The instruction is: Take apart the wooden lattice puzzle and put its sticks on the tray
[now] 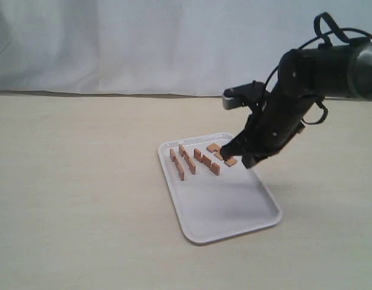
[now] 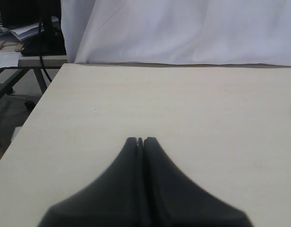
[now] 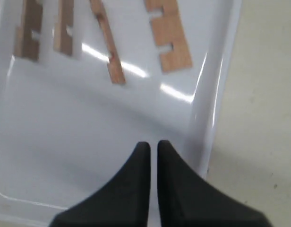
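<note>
The white tray [image 1: 228, 205] lies on the table right of centre. No assembled lattice puzzle is in view; four separate reddish-brown notched sticks rest at the tray's far end. Three stand in a row [image 1: 176, 163], [image 1: 187, 157], [image 1: 206, 161], and one lies flat [image 1: 221, 154] by the right rim. The right wrist view shows the flat stick [image 3: 169, 35] and a thin one [image 3: 106, 42] on the tray [image 3: 89, 142]. My right gripper [image 1: 229, 152] [image 3: 153, 143] hovers over the tray near that rim, fingers nearly touching, holding nothing. My left gripper [image 2: 140, 139] is shut and empty over bare table, outside the exterior view.
A white cloth backdrop [image 1: 144, 42] hangs behind the pale table [image 1: 77, 199]. The left wrist view shows the table's left edge [image 2: 41, 104], with a metal stand and clutter [image 2: 27, 38] beyond it.
</note>
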You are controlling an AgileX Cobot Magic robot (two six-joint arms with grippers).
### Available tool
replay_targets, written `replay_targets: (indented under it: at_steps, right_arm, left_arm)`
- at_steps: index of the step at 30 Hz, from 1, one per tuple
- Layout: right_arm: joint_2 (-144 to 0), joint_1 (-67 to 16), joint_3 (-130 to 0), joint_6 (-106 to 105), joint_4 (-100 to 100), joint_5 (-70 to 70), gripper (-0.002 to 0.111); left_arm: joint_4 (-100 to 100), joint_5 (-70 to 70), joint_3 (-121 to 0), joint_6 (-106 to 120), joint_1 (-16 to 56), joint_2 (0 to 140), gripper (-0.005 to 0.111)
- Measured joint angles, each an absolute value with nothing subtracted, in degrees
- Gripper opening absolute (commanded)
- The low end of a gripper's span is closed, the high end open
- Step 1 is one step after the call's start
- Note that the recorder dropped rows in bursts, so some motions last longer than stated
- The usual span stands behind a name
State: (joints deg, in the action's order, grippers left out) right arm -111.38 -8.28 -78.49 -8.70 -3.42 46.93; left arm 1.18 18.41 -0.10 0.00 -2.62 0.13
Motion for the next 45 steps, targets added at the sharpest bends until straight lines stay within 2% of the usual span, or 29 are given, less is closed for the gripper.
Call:
replay_targets:
  at_steps: [7, 13, 18, 31, 34, 37, 41, 45]
  right_arm:
    - [-107.3, -1.5, -70.5, -9.1, -7.0, 50.5, 0.004]
    - [-91.7, 6.3, -63.6, -8.2, -7.2, 50.4, 0.004]
    - [-75.7, 10.0, -56.1, -6.4, -5.3, 43.4, 0.004]
    - [-36.7, 10.2, -27.2, 0.4, -2.1, 22.5, 0.004]
    - [-27.2, 10.2, -24.4, 0.6, -2.3, 21.2, 0.004]
    - [-16.1, 6.8, -22.1, 0.0, -3.2, 20.3, 0.004]
    - [-8.1, 2.4, -22.0, -0.3, -3.4, 20.2, 0.004]
    - [-0.9, 1.3, -22.0, -0.3, -3.3, 20.1, 0.004]
  left_arm:
    - [1.2, 18.4, -0.1, 0.0, -2.6, 0.1, 0.0]
    - [1.2, 18.4, -0.1, 0.0, -2.6, 0.1, 0.0]
    - [1.2, 18.4, -0.1, 0.0, -2.6, 0.1, 0.0]
    - [1.2, 18.4, -0.1, 0.0, -2.6, 0.1, 0.0]
    - [1.2, 18.4, -0.1, 0.0, -2.6, 0.1, 0.0]
    - [1.2, 18.4, -0.1, 0.0, -2.6, 0.1, 0.0]
    - [1.2, 18.4, -0.1, 0.0, -2.6, 0.1, 0.0]
    - [1.2, 18.4, -0.1, 0.0, -2.6, 0.1, 0.0]
